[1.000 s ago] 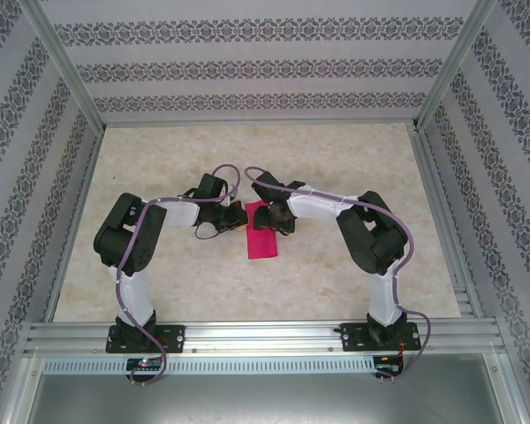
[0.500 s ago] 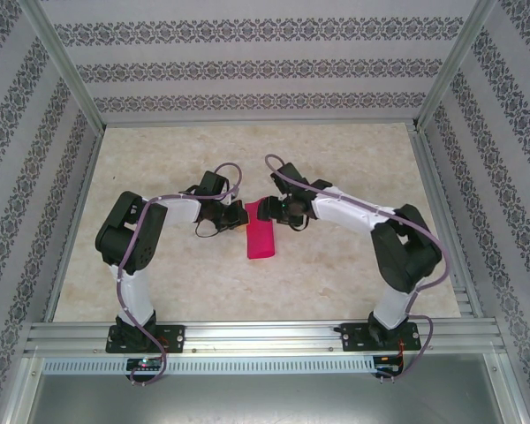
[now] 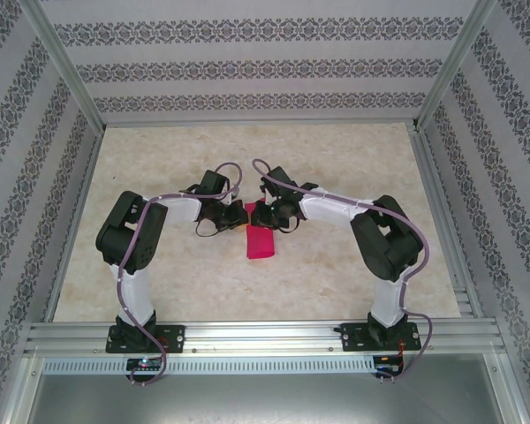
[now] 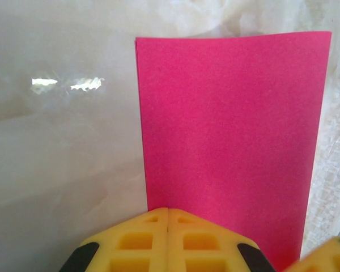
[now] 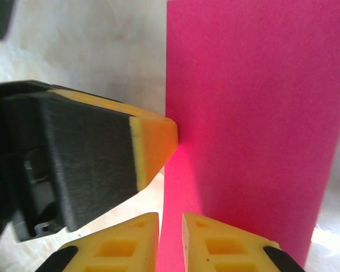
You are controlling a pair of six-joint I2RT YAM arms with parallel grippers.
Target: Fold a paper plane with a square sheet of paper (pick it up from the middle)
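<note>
Clenching tight, the left end effector (image 4: 168, 214) has its two yellow fingers pressed flat against each other with only a hairline seam between them and nothing visible in that seam; in the left wrist view the tips sit over the near end of the square sheet of paper (image 4: 232, 141), towards its left side. From the right wrist view one of those fingers (image 5: 150, 141), black-backed with a yellow tip, touches the left long edge of the sheet. The right end effector (image 5: 170, 221) has its yellow fingers drawn nearly together, with a narrow slit left between them; the sheet's left edge runs into that slit, and I cannot tell whether it is pinched there or merely lies under the tips. The magenta-pink sheet lies folded over on the counter (image 3: 336, 159) as a long rectangle, no longer showing as a square, and a second layer's edge peeps out along its left side in the left wrist view. Seen from the top camera, both end effectors meet tip to tip at the far end of the sheet, the left one coming in from the left and the right one from the right, while the rest of the sheet stretches towards the arm bases, uncovered. It sits near the middle of the pale marbled counter, between the two arms. Each arm bends out to its own side and back in, with a purple cable (image 3: 221, 172) looping over its wrist. Patterned walls (image 3: 265, 66) and an aluminium frame (image 3: 265, 336) enclose the counter.
</note>
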